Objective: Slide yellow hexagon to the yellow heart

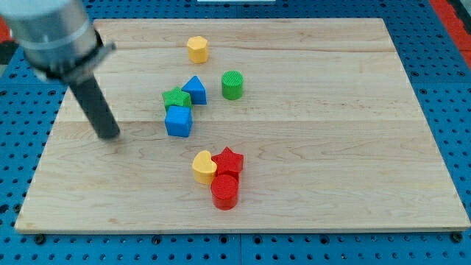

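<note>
The yellow hexagon (197,49) sits near the view's top, left of centre. The yellow heart (204,167) lies lower down, near the middle, touching a red star (229,161). My tip (110,135) moves over the board at the view's left, well left of the blue cube (179,121) and far below-left of the yellow hexagon. It touches no block.
A green star (175,98) and a blue triangle (194,90) sit just above the blue cube. A green cylinder (232,85) stands right of them. A red cylinder (224,192) sits below the red star. The wooden board (353,147) lies on a blue pegboard.
</note>
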